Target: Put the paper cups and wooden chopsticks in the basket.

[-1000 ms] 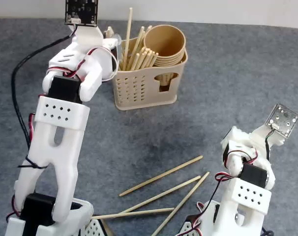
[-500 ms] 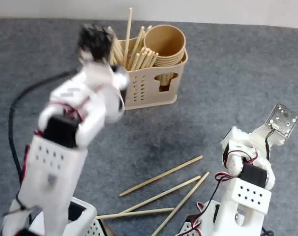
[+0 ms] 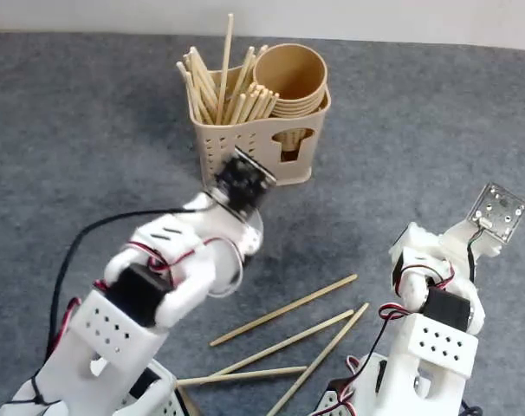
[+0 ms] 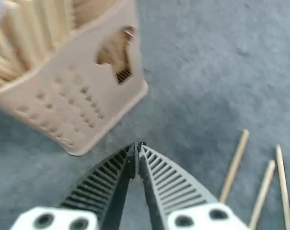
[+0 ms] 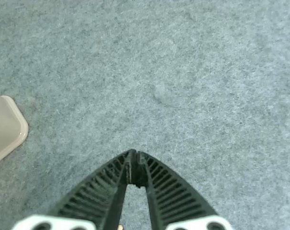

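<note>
Near the basket (image 4: pixel 87 96), hovers with left gripper (image 4: pixel 136 146) pinched shut, empty; must next open over the loose chopsticks (image 4: pixel 233 165).

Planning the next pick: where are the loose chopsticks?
High view: four chopsticks lie on the grey mat, near middle, with the basket farther back.

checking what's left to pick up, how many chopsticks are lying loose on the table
4 chopsticks on the table: one nearest the basket, one below it, one steep by the right arm, one nearly flat by the left arm. Arms may hide more.
</note>
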### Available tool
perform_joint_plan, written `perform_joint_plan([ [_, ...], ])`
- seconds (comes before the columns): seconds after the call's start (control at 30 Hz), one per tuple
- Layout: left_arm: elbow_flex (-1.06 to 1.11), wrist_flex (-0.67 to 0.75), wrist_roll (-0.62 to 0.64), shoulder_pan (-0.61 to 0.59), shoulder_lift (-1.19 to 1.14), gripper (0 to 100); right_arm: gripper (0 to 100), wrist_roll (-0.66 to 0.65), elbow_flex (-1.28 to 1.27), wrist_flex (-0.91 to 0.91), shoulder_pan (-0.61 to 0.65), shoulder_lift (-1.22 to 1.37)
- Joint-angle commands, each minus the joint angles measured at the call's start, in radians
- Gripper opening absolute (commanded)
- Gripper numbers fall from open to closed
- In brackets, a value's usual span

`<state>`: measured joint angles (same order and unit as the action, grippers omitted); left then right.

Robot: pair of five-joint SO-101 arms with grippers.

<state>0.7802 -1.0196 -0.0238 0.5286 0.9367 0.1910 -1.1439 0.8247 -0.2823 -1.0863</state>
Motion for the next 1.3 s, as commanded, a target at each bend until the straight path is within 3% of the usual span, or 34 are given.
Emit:
perform_joint_plan([
  [0.0,0.079,0.048,-0.017,0.056,0.022,10,0.9,-0.015,0.008,-0.021,0.008,-0.022],
  [0.2,0.297,0.262,-0.015,0.076,0.021,16,0.9,-0.015,0.008,-0.021,0.007,-0.022],
  [0.4,0.338,0.272,-0.012,0.191,0.019,20,0.9,-0.015,0.008,-0.021,0.007,-0.022],
  [0.53,0.36,0.276,-0.014,0.22,0.012,17,0.9,-0.015,0.008,-0.021,0.007,-0.022],
  [0.83,0.298,0.381,-0.014,0.262,-0.311,17,0.9,-0.015,0.008,-0.021,0.007,-0.022],
  [1.07,0.159,0.379,-0.015,0.262,-0.573,17,0.9,-0.015,0.008,-0.021,0.007,-0.022],
  [1.27,0.102,0.377,-0.015,0.262,-0.661,17,0.9,-0.015,0.008,-0.021,0.007,-0.022],
])
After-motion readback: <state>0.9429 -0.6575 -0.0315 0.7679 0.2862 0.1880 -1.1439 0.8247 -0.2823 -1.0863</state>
